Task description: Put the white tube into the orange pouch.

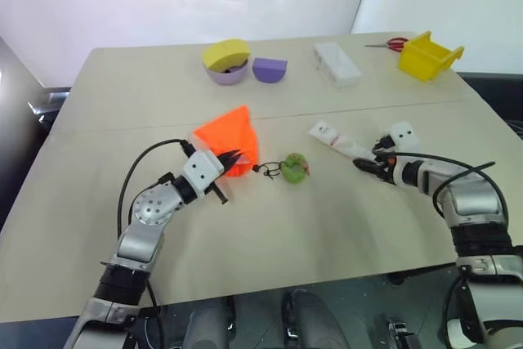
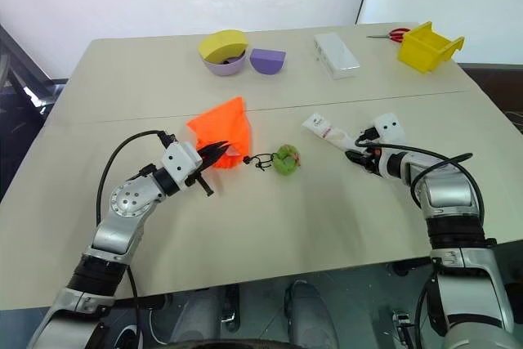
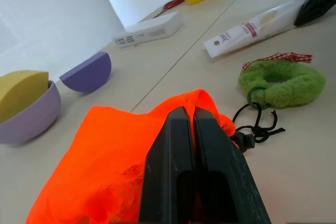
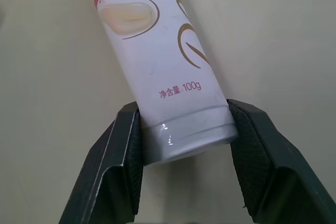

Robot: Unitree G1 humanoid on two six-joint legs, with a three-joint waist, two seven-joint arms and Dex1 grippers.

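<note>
Left tool pinched pouch, right tool straddled tube end.
Left tool [image 1: 232, 158], frame centre-left, was clamped fully on the orange pouch [image 1: 230, 134] edge; green ring [image 1: 294, 167] lay just right of it. White tube [image 1: 339, 141] lay centre-right on the bench [image 1: 147, 87], right tool [image 4: 184, 129] half open, pads touching its cap end.

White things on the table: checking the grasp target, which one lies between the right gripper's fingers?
The white tube, slim with pink print. The blocky white box sits far back beside the yellow bin.
</note>
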